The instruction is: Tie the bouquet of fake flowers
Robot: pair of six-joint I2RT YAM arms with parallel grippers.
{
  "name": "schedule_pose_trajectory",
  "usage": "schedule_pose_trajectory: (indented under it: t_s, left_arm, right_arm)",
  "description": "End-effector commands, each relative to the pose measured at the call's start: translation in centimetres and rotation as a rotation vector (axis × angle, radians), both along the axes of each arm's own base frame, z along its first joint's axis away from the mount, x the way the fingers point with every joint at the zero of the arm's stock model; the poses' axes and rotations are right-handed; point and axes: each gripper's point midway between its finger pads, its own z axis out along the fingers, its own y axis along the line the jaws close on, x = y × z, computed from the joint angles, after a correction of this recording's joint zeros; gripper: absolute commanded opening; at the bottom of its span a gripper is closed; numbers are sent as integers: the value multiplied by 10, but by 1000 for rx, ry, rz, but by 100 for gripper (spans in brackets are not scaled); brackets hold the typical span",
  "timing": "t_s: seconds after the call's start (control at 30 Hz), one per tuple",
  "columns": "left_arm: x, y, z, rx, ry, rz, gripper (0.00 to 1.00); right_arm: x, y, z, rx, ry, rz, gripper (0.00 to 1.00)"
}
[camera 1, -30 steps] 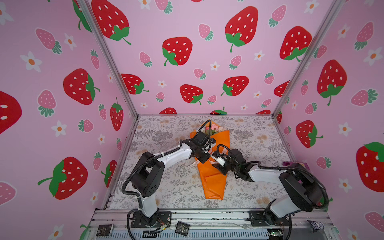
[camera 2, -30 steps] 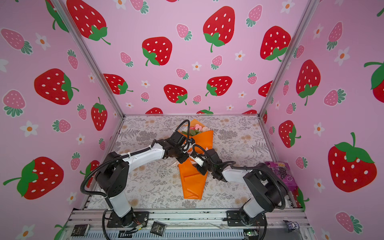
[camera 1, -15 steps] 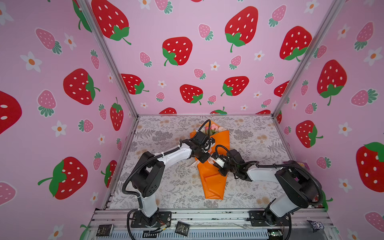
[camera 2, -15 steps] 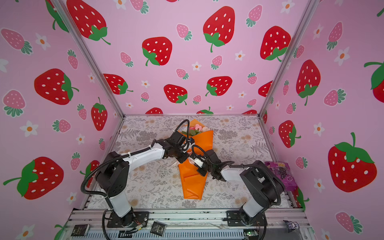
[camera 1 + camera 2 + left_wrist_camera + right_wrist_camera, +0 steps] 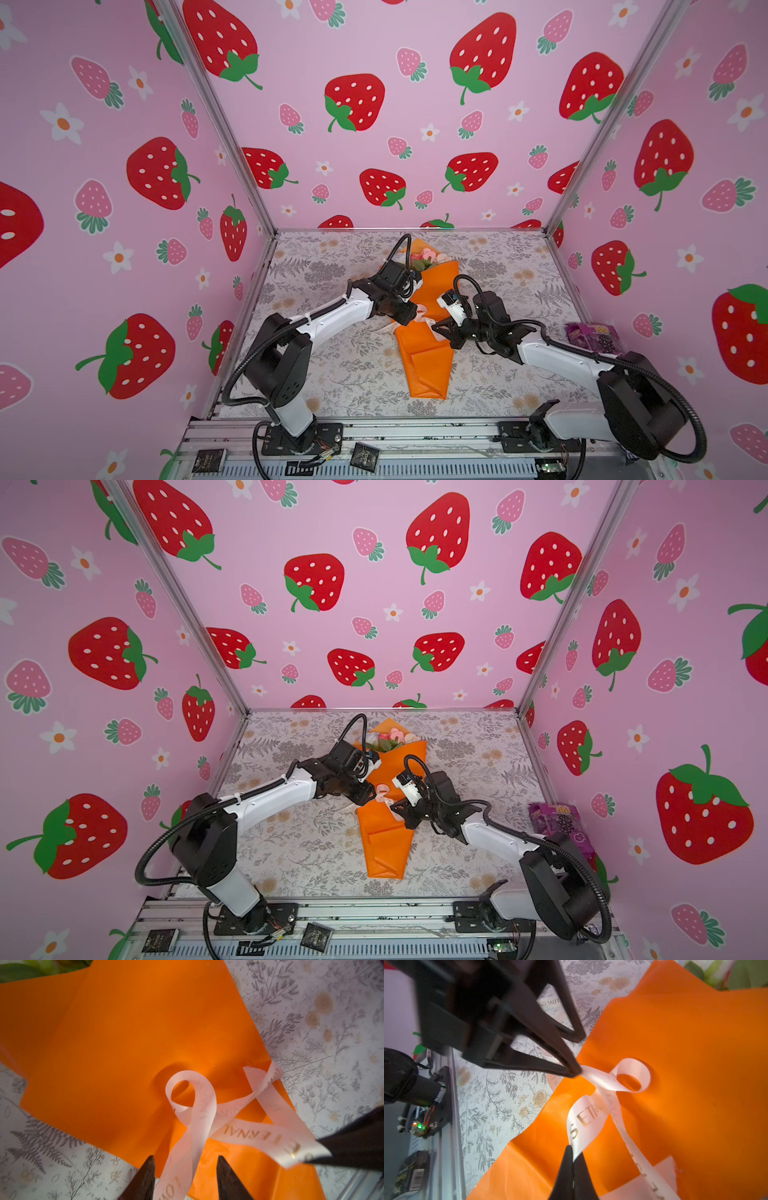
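Bouquet of fake flowers [image 5: 428, 361] lies flat in the middle of the worktop [image 5: 332, 374] in its orange paper cone. The pink and white heads point to the back wall and the folded tip points toward the arm bases. Both arms reach in to the cone's narrow waist, one from each side.

The left gripper [image 5: 185, 1159] hovers low over the paper with its jaws apart. A strand of the cream ribbon [image 5: 259, 1136] runs between them, and neither jaw seems to touch it in the left wrist view. The right gripper [image 5: 573, 1153] has its jaws together, clamped on the printed end of the ribbon and holding it slightly off the paper.

I judge the tie to be roughly midway. The ribbon appears to pass round the waist, its strands cross on top of the cone, and one small loop [image 5: 185, 1074] stands up at the crossing. No snug knot shows, and the crossing looks slack. What remains is pulling the ends to cinch it, and perhaps forming a bow.
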Motion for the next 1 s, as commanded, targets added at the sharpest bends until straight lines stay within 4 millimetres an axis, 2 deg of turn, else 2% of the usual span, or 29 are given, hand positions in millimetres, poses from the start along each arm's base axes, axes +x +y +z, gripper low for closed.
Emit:
schedule_pose_trajectory:
  t_s: [0.0, 0.1, 0.17, 0.23, 0.33, 0.5, 0.67, 0.83, 0.97]
  left_arm:
    - [-4, 17, 10, -75, 37, 114, 52]
    - [2, 57, 4, -76, 45, 310, 54]
    - [8, 93, -10, -77, 87, 493, 55]
    - [10, 119, -23, -65, 142, 616, 55]
    - [10, 141, -40, -25, 193, 706, 58]
    - [15, 161, -58, 43, 196, 787, 62]
    - [25, 169, -73, 90, 213, 825, 61]
    - [35, 168, -86, 124, 239, 826, 55]
    - [41, 165, -90, 113, 241, 814, 48]
  right_arm:
    - [-15, -5, 9, 88, 241, -4, 0]
    - [-10, -10, 5, 31, 261, -23, 0]
    - [-6, -10, 1, -2, 271, -30, 0]
    - [-6, -8, 3, 2, 272, -14, 0]
    - [-3, -6, 6, 13, 258, -9, 0]
    - [-1, -6, 6, 2, 243, -12, 0]
    - [2, -7, 9, 3, 223, -23, 0]
    - [2, -7, 11, 1, 221, -23, 0]
    - [2, -14, 7, -50, 230, -51, 0]
